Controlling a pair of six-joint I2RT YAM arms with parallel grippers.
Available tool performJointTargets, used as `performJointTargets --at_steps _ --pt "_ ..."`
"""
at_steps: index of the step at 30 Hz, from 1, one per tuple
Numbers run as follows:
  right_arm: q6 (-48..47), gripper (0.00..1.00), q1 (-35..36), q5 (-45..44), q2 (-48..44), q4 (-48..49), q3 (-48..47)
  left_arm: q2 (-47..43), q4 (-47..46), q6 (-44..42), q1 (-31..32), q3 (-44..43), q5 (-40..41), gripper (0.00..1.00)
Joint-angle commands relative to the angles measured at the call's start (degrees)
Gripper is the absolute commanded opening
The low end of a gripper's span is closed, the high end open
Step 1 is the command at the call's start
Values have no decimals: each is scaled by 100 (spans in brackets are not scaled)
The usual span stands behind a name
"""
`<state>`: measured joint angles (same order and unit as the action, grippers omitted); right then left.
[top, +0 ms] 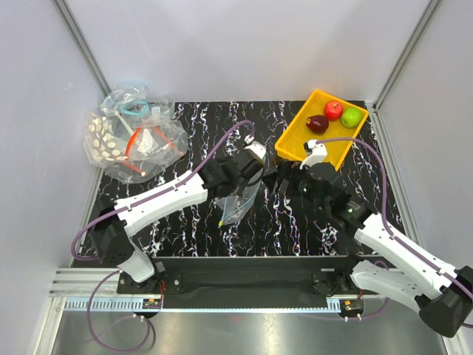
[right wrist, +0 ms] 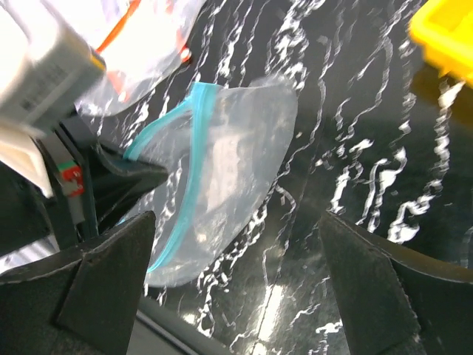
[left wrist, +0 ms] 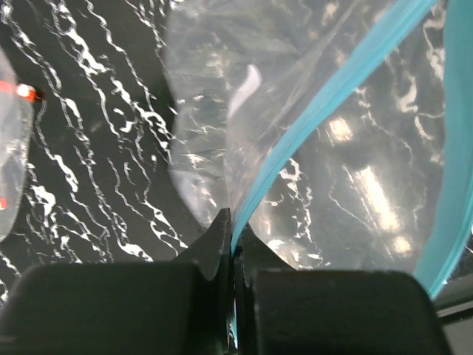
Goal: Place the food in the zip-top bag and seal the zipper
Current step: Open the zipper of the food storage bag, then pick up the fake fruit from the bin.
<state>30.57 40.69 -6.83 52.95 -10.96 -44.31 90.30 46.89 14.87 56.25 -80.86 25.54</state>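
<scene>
Pinching zipper (left wrist: pixel 318 112); L end effector (left wrist: pixel 232 225)

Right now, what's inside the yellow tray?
The yellow tray holds a red fruit, a green fruit and a dark maroon fruit. The right arm covers part of its near end.

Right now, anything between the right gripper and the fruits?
Nothing loose. Only the near wall of the tray lies between the open right gripper and the fruits at its far end. The bag, pinched by the left gripper, lies off that path.
</scene>
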Motion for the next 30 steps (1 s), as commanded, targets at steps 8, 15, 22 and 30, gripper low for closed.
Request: performJointTargets --at_steps 8,15,22,30 --pt "-376 99 -471 -645 207 -608 -955 -206 -101 -187 0 79 584 0" --pt "-534 99 -1878 -82 645 -951 -1553 -302 -216 -134 -9 202 619 0" --pt "-517 100 -2880 252 1647 -846 -2133 -461 -339 -178 -26 369 593 0" --pt "405 100 -3805 551 3491 -811 -3188 -522 -453 -125 -35 483 575 0"
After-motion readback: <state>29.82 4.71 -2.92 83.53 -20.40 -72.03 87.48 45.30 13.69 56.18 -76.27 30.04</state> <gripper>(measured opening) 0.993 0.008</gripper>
